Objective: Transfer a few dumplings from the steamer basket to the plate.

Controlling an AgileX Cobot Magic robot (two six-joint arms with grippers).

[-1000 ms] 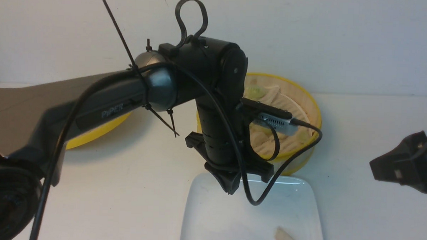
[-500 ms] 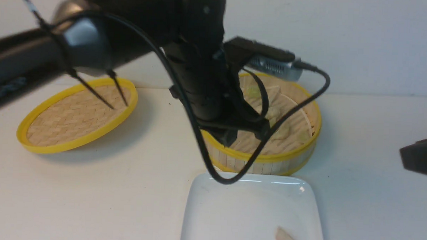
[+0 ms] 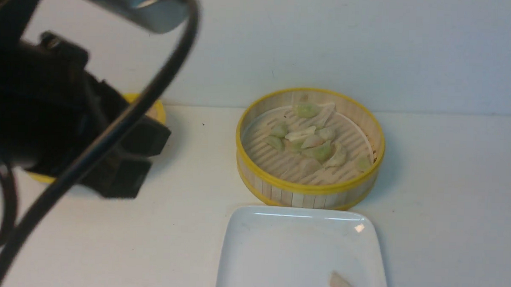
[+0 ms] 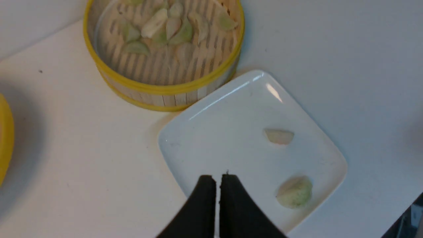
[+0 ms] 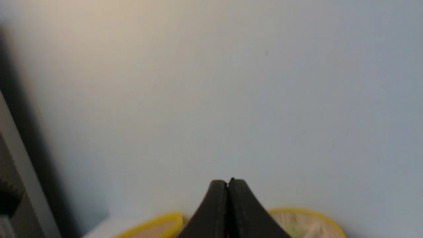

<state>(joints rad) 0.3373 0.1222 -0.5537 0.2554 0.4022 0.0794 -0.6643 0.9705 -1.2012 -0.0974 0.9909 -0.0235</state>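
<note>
Heaped near the middle of the basket (image 3: 305, 188): a cluster of dumplings (image 3: 310, 143), pale green and off-white, several overlapping, with one apart against the far wall and one near the right rim. Two more already on the plate (image 4: 224, 109), a pale one (image 4: 279, 136) and a greenish one (image 4: 294, 192), well apart from each other.

Probably light, soft and a little slick, with thin skins easy to tear or squash. Likely tacky where pressed against neighbours. Best taken across the plump belly, not by the thin crimped edge. Better to start with a loose outlier than to dig into the heap, using a gentle squeeze and a straight lift. Otherwise, some risk of dragging up a second piece or of losing the catch mid-carry.

Basket just behind the plate, close against its far edge; whether touching, hard to tell. Lid (image 3: 156, 110) off to the left, mostly hidden behind the left arm.

Left gripper (image 4: 218, 178) pressed together on nothing, held high above the table. Right gripper (image 5: 228, 183) likewise pressed tight and empty, aimed at the wall and outside the front view.
</note>
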